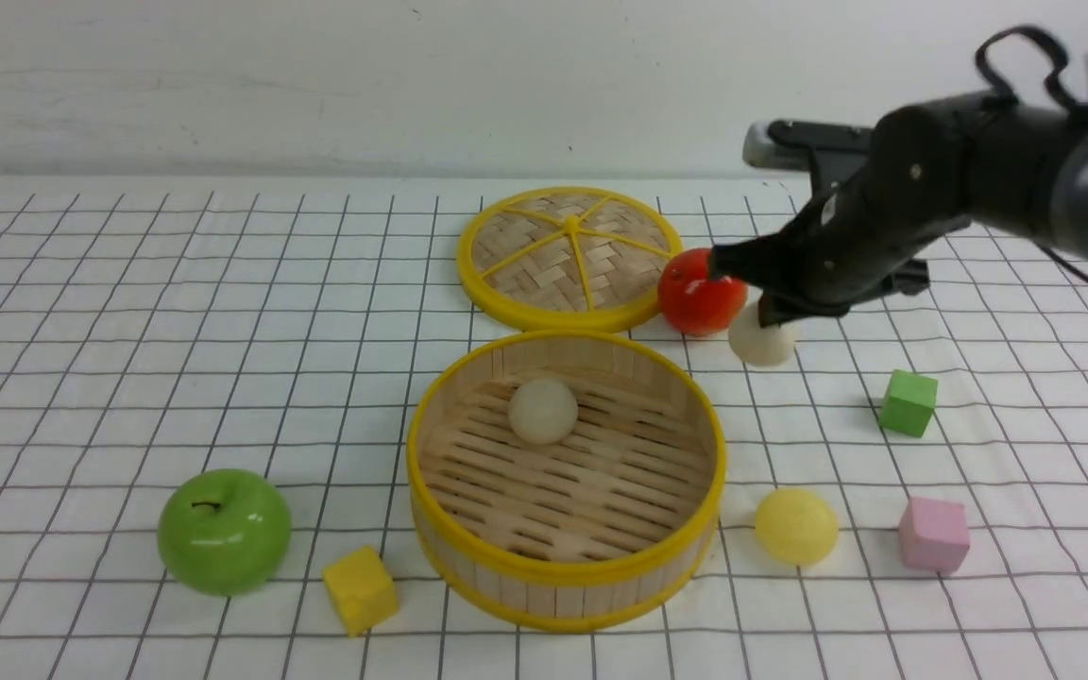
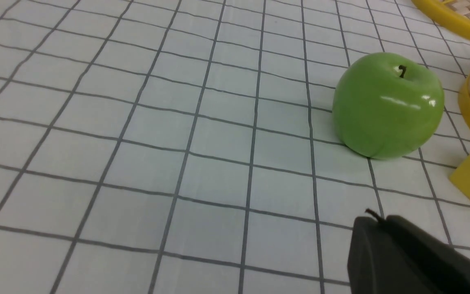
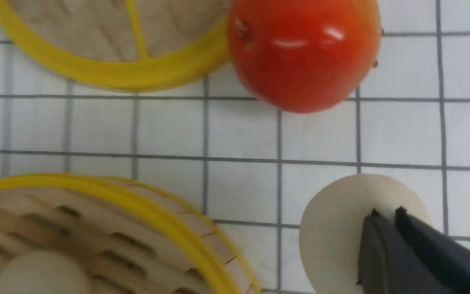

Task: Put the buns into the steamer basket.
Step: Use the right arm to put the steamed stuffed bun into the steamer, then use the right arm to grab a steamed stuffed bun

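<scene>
1. We see one cream-white pleated dome bun [image 1: 542,411] inside the round yellow-rimmed bamboo steamer basket [image 1: 563,569], toward its 12 o'clock wall.
2. A second cream-white bun [image 1: 763,345] hangs in the air over the gridded table [image 1: 128,331] at the basket's 2 o'clock.
3. The right fingers [image 3: 377,249] are pressed together on its top and pinch it.
4. The pale yellow bun [image 1: 796,526] lies at the basket's 4 o'clock.
5. The left fingers [image 2: 382,253] are pressed together near the glossy green apple [image 2: 388,106].
</scene>
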Available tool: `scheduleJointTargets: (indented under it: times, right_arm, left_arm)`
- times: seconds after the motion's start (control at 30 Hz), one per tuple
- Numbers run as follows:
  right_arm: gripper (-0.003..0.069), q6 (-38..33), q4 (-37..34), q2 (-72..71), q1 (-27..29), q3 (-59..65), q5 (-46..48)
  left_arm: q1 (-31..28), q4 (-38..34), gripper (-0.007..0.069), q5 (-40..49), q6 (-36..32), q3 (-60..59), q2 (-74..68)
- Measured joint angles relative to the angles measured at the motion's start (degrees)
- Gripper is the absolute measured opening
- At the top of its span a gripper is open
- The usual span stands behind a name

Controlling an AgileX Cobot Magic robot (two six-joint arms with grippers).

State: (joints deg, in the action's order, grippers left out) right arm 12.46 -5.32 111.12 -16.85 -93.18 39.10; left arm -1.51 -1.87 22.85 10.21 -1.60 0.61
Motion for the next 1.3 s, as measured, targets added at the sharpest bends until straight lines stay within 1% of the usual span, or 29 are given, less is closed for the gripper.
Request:
scheduleJointTargets:
  times: [0.17, 0.23, 0.27, 0.37, 0.53, 0.7, 0.83, 0.87, 0.9, 1.03, 1.07, 1.1, 1.17, 1.2, 1.27, 1.3]
  right_arm:
    - [0.0000, -10.18, -12.62, -3.89, -2.49, -0.23, 4.18]
    - [0.0000, -14.87, -17.83, -3.87, -4.70, -0.27, 6.41]
    - [0.0000, -15.33, -18.24, -3.86, -5.21, -0.19, 6.57]
    - [0.0000, -22.72, -23.01, -2.40, -10.53, 0.76, 7.92]
    - [0.0008, -25.44, -23.53, 1.54, -15.53, 0.95, 6.75]
    - [0.0052, -25.49, -22.88, 5.17, -16.86, 1.12, 5.28]
    - [0.0148, -25.49, -22.59, 6.55, -16.86, 1.12, 4.99]
    - [0.0197, -25.49, -22.56, 6.51, -16.86, 1.12, 4.84]
    - [0.0212, -25.49, -22.56, 6.51, -16.86, 1.12, 4.84]
    - [0.0355, -25.49, -21.80, 6.02, -16.86, 1.12, 5.54]
    - [0.0380, -25.49, -21.13, 5.55, -16.86, 1.12, 6.28]
    - [0.0388, -25.49, -20.95, 5.45, -16.86, 1.12, 6.65]
    - [0.0423, -25.49, -18.28, 3.78, -16.79, 1.00, 9.05]
    - [0.0437, -24.64, -16.38, 2.13, -16.37, 0.93, 10.81]
    - [0.0444, -23.29, -14.69, 0.35, -15.98, 0.88, 12.32]
    - [0.0448, -20.99, -12.18, -2.74, -14.86, 0.87, 14.37]
  left_arm:
    - [0.00, 0.00, 0.0017, 0.00, 0.00, 0.00, 0.00]
    - [0.00, 0.00, 0.0017, 0.00, 0.00, 0.00, 0.00]
    - [0.00, 0.00, 0.0017, 0.00, 0.00, 0.00, 0.00]
    - [0.00, 0.00, 0.0017, 0.00, 0.00, 0.00, 0.00]
    - [0.00, 0.00, 0.0017, 0.00, 0.00, 0.00, 0.00]
    - [0.00, 0.00, 0.0017, 0.00, 0.00, 0.00, 0.00]
    - [0.00, 0.00, 0.0017, 0.00, 0.00, 0.00, 0.00]
    - [0.00, 0.00, 0.0017, 0.00, 0.00, 0.00, 0.00]
    - [0.00, 0.00, 0.0017, 0.00, 0.00, 0.00, 0.00]
    - [0.00, 0.00, 0.0017, 0.00, 0.00, 0.00, 0.00]
    - [0.00, 0.00, 0.0017, 0.00, 0.00, 0.00, 0.00]
    - [0.00, 0.00, 0.0017, 0.00, 0.00, 0.00, 0.00]
    - [0.00, 0.00, 0.0017, 0.00, 0.00, 0.00, 0.00]
    - [0.00, 0.00, 0.0017, 0.00, 0.00, 0.00, 0.00]
    - [0.00, 0.00, 0.0017, 0.00, 0.00, 0.00, 0.00]
    - [0.00, 0.00, 0.0017, 0.00, 0.00, 0.00, 0.00]
